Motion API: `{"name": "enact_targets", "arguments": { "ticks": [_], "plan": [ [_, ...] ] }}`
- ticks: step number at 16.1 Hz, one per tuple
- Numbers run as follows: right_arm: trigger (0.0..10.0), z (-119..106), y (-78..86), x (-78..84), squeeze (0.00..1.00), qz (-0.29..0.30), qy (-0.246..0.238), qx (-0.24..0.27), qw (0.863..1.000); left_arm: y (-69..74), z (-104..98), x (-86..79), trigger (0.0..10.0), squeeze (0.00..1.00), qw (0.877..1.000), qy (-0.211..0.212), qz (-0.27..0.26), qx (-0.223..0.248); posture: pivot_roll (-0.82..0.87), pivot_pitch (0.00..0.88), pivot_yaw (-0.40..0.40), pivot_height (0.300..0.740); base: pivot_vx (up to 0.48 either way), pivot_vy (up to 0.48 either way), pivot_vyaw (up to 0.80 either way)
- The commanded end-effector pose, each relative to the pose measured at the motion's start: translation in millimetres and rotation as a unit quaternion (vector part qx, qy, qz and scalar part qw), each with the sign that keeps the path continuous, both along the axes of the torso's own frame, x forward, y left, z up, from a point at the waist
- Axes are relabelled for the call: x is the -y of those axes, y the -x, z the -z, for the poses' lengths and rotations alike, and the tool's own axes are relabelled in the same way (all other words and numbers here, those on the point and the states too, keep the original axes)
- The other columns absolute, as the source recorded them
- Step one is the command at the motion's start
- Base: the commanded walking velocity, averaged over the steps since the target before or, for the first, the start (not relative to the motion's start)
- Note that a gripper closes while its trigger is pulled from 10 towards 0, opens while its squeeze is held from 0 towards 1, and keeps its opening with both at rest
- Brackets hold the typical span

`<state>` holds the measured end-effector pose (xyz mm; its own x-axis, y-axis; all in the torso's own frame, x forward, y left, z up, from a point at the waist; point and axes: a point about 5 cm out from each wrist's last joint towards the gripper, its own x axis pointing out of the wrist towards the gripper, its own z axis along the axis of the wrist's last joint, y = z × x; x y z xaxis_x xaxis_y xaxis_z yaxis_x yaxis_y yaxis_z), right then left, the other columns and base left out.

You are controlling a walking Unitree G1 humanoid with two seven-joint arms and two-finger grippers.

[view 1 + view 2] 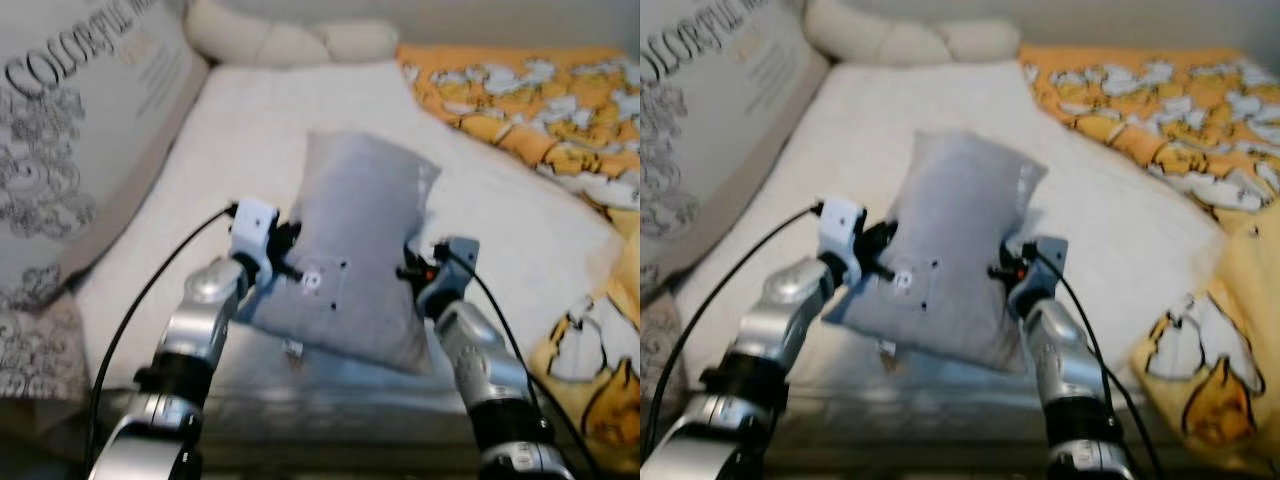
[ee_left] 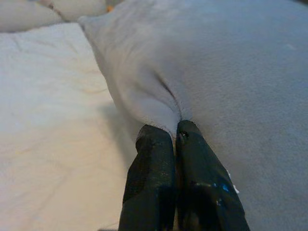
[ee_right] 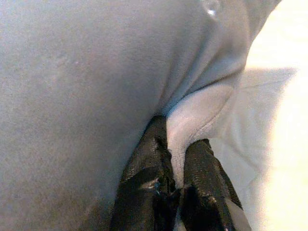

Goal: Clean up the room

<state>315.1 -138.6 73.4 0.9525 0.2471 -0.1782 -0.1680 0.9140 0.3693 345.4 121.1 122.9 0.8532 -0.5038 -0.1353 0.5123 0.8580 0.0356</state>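
A grey pillow hangs tilted over the near part of a white bed, held from both sides. My left gripper is shut on the pillow's left edge; in the left wrist view its fingers pinch a fold of the grey fabric. On the pillow's right edge my right gripper is shut, and the right wrist view has its fingers clamped on a bunched fold of the pillow.
A large printed cushion leans at the left of the bed. An orange patterned blanket covers the right side and drapes down at the near right. Cream pillows lie at the head.
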Motion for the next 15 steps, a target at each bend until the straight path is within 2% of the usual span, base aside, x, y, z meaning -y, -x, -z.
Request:
{"name": "enact_targets", "arguments": {
  "ticks": [1,10,15],
  "plan": [
    [10.0,-10.1,-5.1,-9.4,0.00,-0.009,-0.005,0.022,1.000,-1.4,-3.2,-8.5,10.0,0.00,1.000,-0.006,-0.011,0.012,-0.02,0.000,0.044,0.740,0.000,0.345,0.00],
    [10.0,-9.5,-6.6,-8.3,0.00,-0.009,-0.003,0.019,1.000,-3.1,-2.2,-8.1,10.0,0.00,1.000,-0.011,-0.014,0.014,-0.02,0.000,0.041,0.740,0.000,0.343,0.00],
    [10.0,-8.3,-5.8,-7.0,0.00,-0.004,-0.005,0.013,1.000,-3.8,-2.4,-6.7,10.0,0.00,1.000,-0.015,-0.017,0.016,-0.02,0.000,0.041,0.740,0.000,0.000,0.00]
  ]
}}
